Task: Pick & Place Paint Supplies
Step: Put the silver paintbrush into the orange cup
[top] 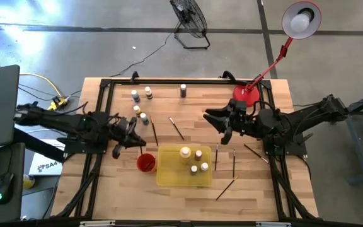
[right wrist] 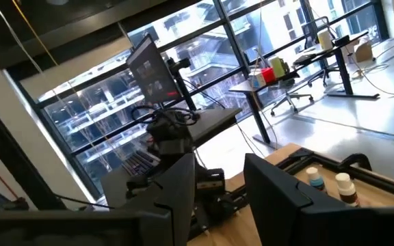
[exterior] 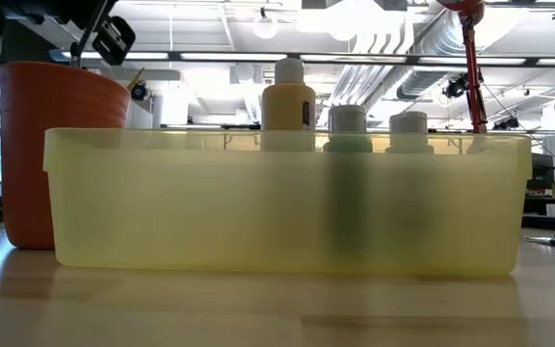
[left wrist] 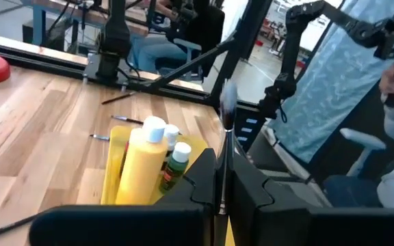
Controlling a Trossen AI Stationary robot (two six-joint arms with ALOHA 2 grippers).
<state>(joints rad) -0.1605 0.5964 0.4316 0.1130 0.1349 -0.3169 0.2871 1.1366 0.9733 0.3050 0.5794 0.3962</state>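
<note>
Dark thin paintbrush stands pinched in left pincer

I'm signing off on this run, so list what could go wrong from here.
1. The left claw is shut on a thin paintbrush, pinched near its bristle end; it could twist or slip on release and miss the red cup.
2. That cup stands right beside the yellow tray; a careless descent may knock it over.
3. The right claw hangs open high over the table and might sweep loose brushes aside if it came down.
</note>
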